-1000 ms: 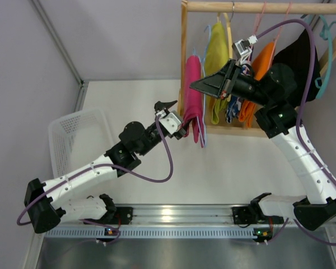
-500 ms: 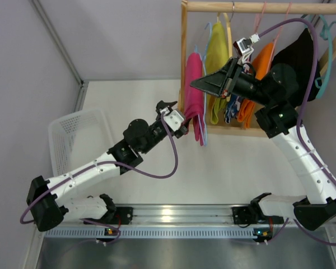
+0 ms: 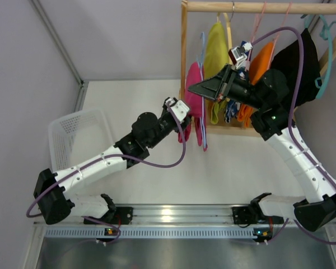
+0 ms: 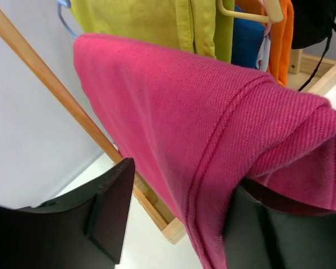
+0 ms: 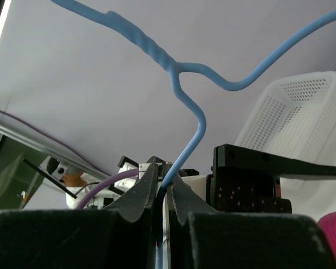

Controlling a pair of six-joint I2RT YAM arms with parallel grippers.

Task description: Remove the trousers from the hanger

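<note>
The magenta-pink trousers [image 3: 194, 96] hang folded over a blue hanger [image 3: 201, 46] at the left end of the wooden rack [image 3: 183, 61]. My left gripper [image 3: 185, 119] is open, its jaws straddling the pink cloth's [image 4: 213, 117] lower fold. One finger [image 4: 109, 210] stands clear of the cloth and the other [image 4: 257, 227] touches it. My right gripper [image 5: 163, 176] is shut on the thin blue hanger wire [image 5: 186, 145], just right of the pink trousers' top in the top view [image 3: 195, 88]. The lime yellow-green trousers [image 3: 215, 53] hang just behind.
Orange [image 3: 260, 67], blue and black [image 3: 294, 61] garments hang further right on the rack's rail [image 3: 263, 7]. A white mesh basket [image 3: 78, 137] sits on the table at the left. The rack's wooden base frame [image 4: 157, 207] lies under the pink cloth.
My left arm has stretched up and right, bringing its open jaws around the pink trousers. My right gripper, holding the hanger, has barely moved and the hanger has tilted.
</note>
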